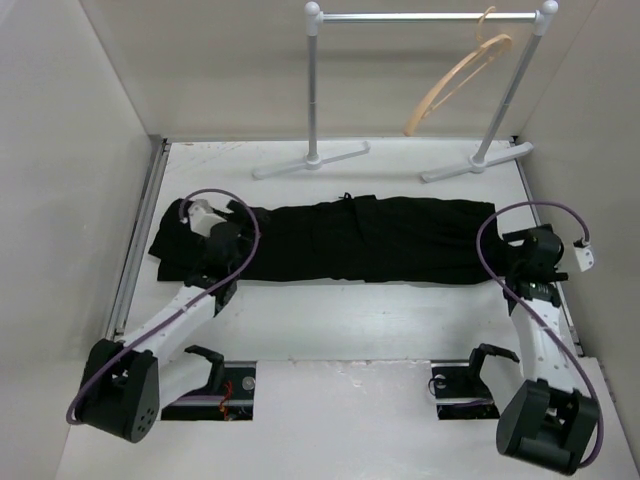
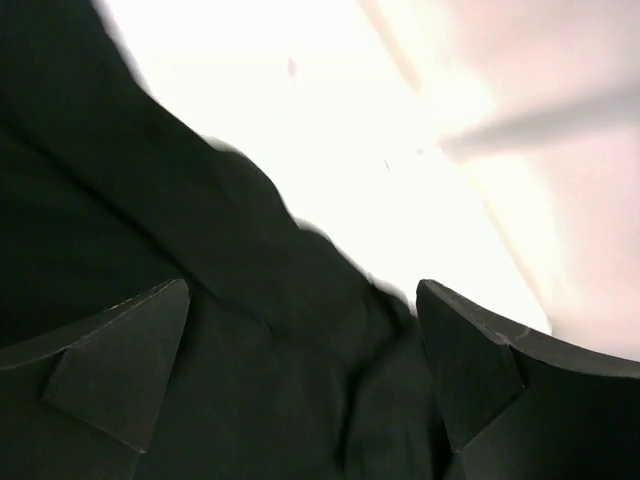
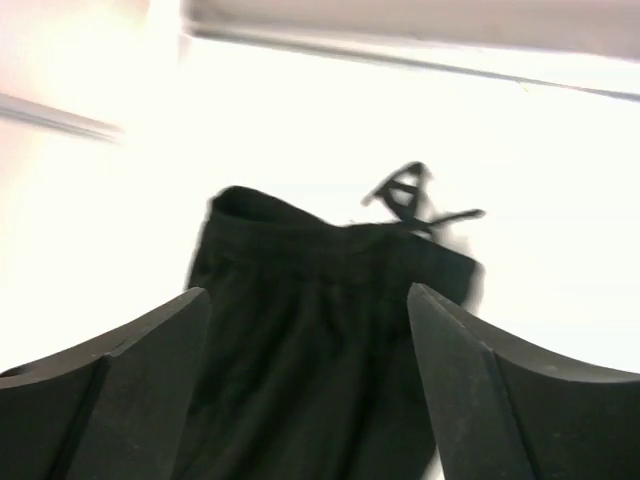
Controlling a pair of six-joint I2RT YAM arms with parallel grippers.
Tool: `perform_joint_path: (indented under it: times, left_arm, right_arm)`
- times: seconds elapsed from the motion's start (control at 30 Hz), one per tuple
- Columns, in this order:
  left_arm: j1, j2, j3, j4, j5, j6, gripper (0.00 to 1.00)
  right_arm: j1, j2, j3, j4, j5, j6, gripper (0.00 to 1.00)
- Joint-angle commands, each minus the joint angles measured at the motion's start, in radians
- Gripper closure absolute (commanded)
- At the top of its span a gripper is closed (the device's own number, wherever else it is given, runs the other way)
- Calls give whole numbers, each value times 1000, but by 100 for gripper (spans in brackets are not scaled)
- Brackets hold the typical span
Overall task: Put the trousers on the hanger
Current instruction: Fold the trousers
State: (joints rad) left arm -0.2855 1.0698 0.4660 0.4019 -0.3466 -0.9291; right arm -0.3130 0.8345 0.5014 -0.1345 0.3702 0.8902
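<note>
The flat white table (image 1: 350, 320) fills most of the top view, with pale walls on three sides. Across its middle lie the large, soft black fabric trousers (image 1: 370, 240), spread flat from left to right, well apart from the hanger. Their left end is partly covered by the left arm (image 1: 180, 315), and their right end runs under the right arm (image 1: 540, 340).

Behind them stands a white metal garment rail (image 1: 420, 17) on two flat feet. Its top bar sits close to the upper edge of the picture. The slim, curved light tan wooden hanger (image 1: 455, 85) hangs from the bar near the right post, tilted down to the left, with nothing on it.

The left gripper (image 1: 215, 225) sits over the trousers' left end. In its wrist view (blurred, and washed out towards the table) its dark fingers are spread with black cloth between and below them, though contact is hard to judge. The right gripper (image 1: 535, 255) is at the right end, its fingers also spread wide in its wrist view, with a folded edge of the cloth beyond them.

A thin black drawstring (image 3: 415, 200) lies looped on the table just past that edge.
</note>
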Motion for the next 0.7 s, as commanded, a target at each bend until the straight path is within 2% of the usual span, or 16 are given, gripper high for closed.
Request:
perform_joint_path:
  times: [0.0,0.13,0.23,0.37,0.53,0.57,0.63,0.67]
  left_arm:
    - [-126,-45,16,43,-12,134,0]
    - [-227,-99,-21,64,21,194,3]
    - [-295,-123,-59,68,21,219,12]
    - [-338,-123,-107,87,26,225,15]
    - [-350,-129,-112,88,34,225,21]
    - [-352,-137,-107,84,35,227,23]
    - [-352,-157,-93,69,37,228,29]
    - [-352,-166,-84,57,37,228,31]
  right_arm:
    - [-8,92,-31,-36,29,-3,12]
    - [-33,216,-34,94,-155,-20,8]
    - [-36,299,-26,143,-203,-22,5]
    - [-41,403,-21,183,-217,-4,5]
    - [-34,514,15,250,-218,16,18]
    - [-34,517,22,256,-214,22,23]
    - [-34,543,40,260,-201,30,41]
    - [-34,554,46,262,-211,42,53]
